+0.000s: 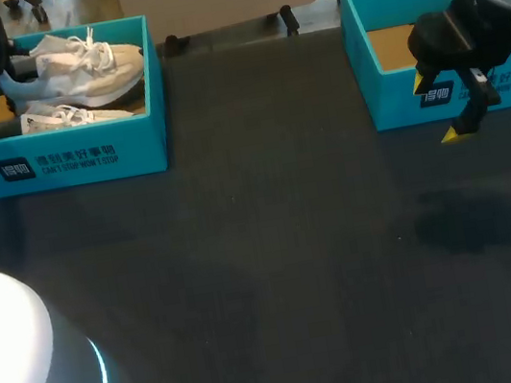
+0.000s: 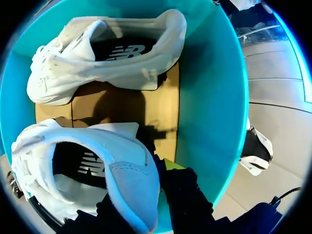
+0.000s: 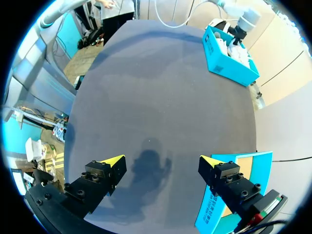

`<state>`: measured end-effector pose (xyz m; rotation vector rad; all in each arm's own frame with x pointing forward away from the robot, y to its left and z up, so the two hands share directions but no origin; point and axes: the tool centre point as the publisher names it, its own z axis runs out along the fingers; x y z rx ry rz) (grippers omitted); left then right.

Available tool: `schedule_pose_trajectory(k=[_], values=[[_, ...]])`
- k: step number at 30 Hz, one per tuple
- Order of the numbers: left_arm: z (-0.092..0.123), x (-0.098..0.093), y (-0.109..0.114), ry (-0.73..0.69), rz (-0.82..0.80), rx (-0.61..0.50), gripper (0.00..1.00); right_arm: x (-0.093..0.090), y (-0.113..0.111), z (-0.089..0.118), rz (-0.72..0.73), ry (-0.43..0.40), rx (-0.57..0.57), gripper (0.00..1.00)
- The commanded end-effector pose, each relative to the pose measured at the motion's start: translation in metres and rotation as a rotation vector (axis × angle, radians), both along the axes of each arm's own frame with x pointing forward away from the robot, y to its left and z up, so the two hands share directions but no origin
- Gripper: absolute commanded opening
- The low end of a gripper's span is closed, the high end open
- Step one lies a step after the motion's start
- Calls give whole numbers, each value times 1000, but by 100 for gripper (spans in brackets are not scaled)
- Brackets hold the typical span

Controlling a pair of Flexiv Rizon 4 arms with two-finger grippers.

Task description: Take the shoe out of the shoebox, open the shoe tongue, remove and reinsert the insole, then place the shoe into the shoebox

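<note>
1 shoe heel-pinched by L fingers; R fingers apart over table.

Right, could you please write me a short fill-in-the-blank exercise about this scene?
1. The shoebox holding both shoes stands on the robot's ___ side.
2. The right gripper hangs over the table with its fingers ___.
3. The box beside that gripper holds ___ shoes.
Missing words: left; open; no.
</note>
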<state>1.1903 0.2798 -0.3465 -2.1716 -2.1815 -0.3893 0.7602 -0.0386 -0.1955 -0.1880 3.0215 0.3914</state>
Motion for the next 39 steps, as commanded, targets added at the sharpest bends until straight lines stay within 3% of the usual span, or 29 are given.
schedule_pose_trajectory(k=[1,13,22,39], values=[[-9,13,-3,17,5,14,0,1,1,-1,-1,1,-4,100],[10,9,8,32,19,-60,0,1,1,-1,-1,1,-4,100],[17,5,14,20,1,-57,0,1,1,-1,-1,1,-4,100],[-1,6,25,50,26,-22,0,1,1,-1,-1,1,-4,100]])
